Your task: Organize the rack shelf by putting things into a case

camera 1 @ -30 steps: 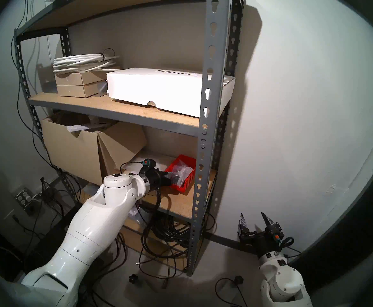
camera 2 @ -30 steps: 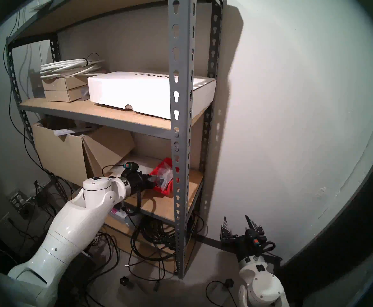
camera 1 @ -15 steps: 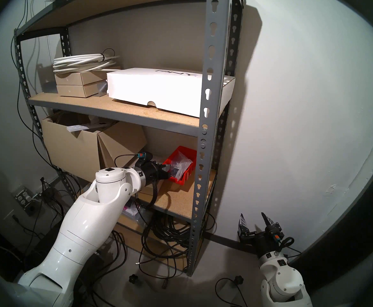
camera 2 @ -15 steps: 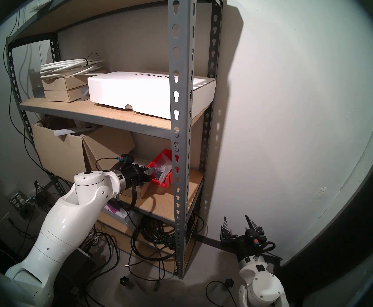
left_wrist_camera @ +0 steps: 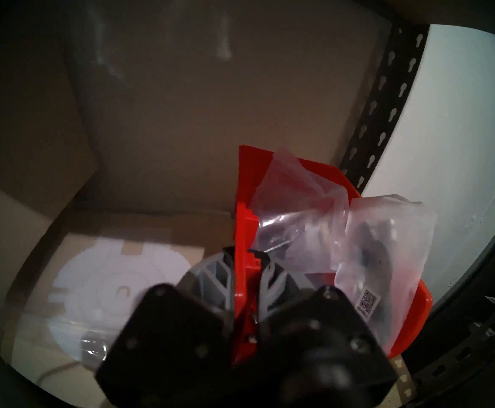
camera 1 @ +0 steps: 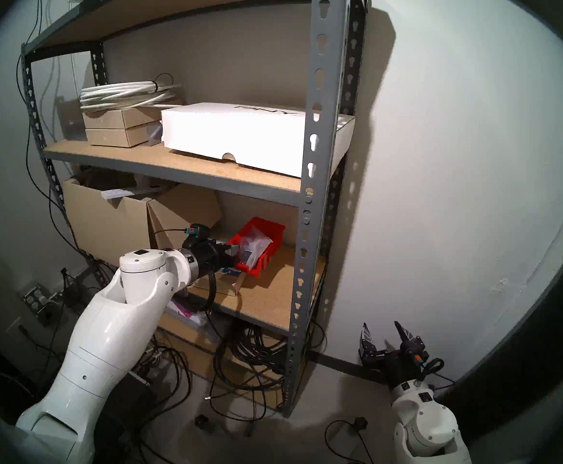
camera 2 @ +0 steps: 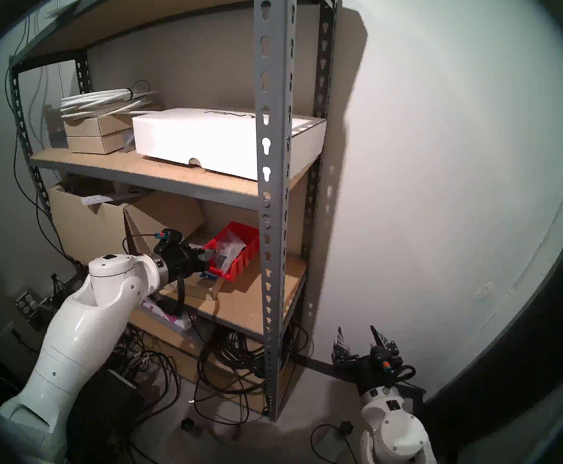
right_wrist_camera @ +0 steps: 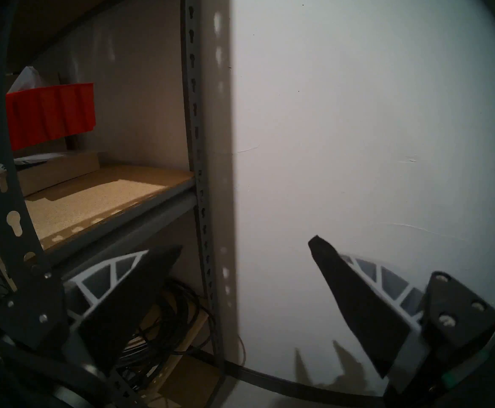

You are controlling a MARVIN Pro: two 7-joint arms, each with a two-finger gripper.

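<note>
Left arm: reaching forward into the rack, forearm angled up, wrist nearly level, pointing toward the right upright.
Left pincer (left_wrist_camera: 247,276): clenched on the near wall of the red bin (camera 1: 262,249); one finger is sitting outside the wall, the other inside.
Red bin: being held clear of the rack shelf (camera 1: 273,292), tilted, its ribbed side facing the right upright; the lifted gap is showing plainly in the right wrist view.
Clear bag (left_wrist_camera: 367,251): lying inside the red bin, crumpled, its top poking above the rim; dark and silvery small parts inside, probably metal, the view being blurred.
Flat tan box (camera 1: 220,282): lying on the shelf beneath the bin's near end.
Right arm: hanging low beside the rack, near the wall.
Right pincer (right_wrist_camera: 244,248): released, fingers spread wide, grasping nothing.
</note>
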